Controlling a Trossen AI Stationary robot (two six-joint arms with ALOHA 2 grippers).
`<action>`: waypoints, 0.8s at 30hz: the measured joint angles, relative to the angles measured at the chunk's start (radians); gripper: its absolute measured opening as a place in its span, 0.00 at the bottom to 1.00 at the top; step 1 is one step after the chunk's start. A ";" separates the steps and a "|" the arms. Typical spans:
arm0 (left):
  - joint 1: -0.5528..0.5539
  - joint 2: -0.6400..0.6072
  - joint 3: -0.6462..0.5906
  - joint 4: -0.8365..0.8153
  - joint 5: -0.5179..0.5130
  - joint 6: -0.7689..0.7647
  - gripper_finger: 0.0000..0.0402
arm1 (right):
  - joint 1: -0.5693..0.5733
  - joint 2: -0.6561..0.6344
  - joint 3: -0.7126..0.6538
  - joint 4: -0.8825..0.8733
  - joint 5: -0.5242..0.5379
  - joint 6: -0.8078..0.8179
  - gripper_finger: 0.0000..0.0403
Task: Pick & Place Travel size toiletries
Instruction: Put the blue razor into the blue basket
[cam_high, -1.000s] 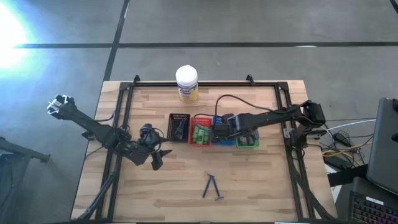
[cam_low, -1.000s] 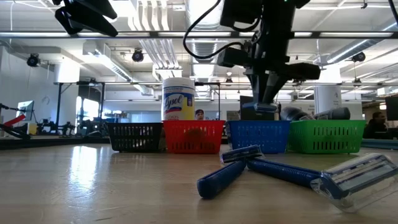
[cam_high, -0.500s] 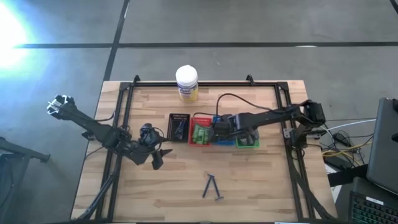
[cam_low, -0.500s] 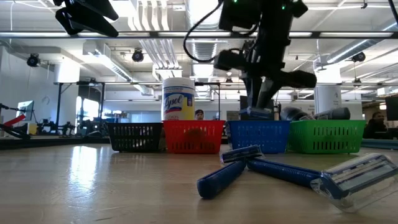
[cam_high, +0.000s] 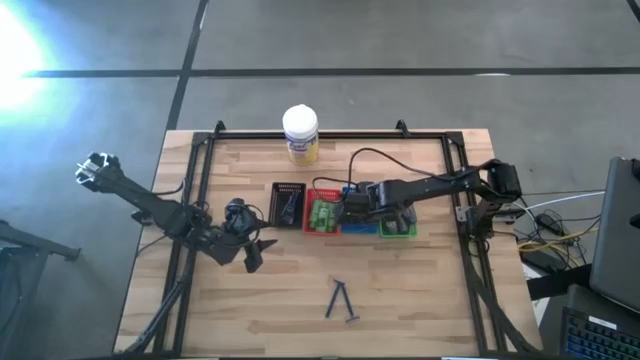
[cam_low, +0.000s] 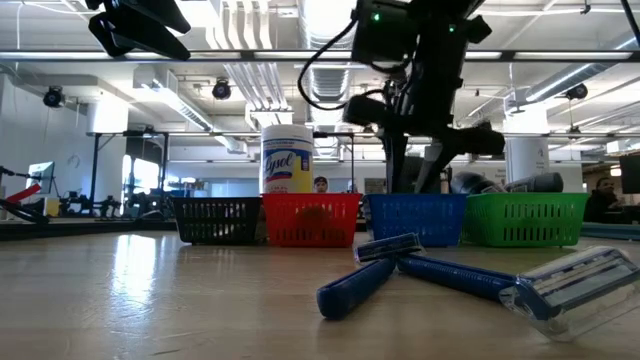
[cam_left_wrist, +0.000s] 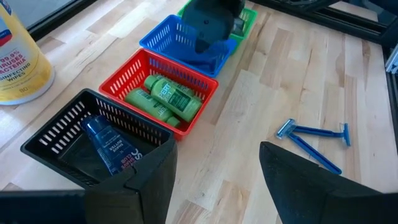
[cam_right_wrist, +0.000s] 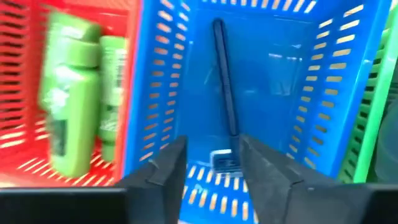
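Right gripper: jaws parted by a narrow gap, nothing between them, hanging directly over the blue slotted plastic basket. A blue-handled disposable razor lies flat on that basket's floor, head nearest the jaws, apparently just let go.

Seen from above, the four baskets form a row at table centre. The red slotted basket, at 9 o'clock of the blue one, holds bright green small bottles; the black slotted basket beyond it holds a dark blue tube; the green basket sits at 3 o'clock of the blue.

Two more blue disposable razors lie crossed and touching on the bare wood, at 6 o'clock of the row, well apart from it.

Left gripper: jaws moderately open, empty, waiting at 8 o'clock of the baskets.

Handling, as judged: the razors look light, stiff and smooth-handled, lying low on the wood. Best taken across mid-handle, clear of the head; because they overlap, lifting one may drag the other.

A white-lidded wipes canister with yellow label stands at 12 o'clock, untouched.
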 joint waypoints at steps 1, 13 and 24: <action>0.000 0.000 0.000 0.000 0.001 0.000 0.58 | 0.004 -0.003 0.005 -0.001 0.001 0.000 0.37; 0.000 0.000 0.000 -0.001 0.002 -0.003 0.58 | 0.252 0.022 0.173 -0.088 -0.105 0.092 0.58; 0.000 0.000 -0.019 -0.001 0.018 -0.003 0.58 | 0.493 0.219 0.281 -0.055 -0.135 0.372 0.55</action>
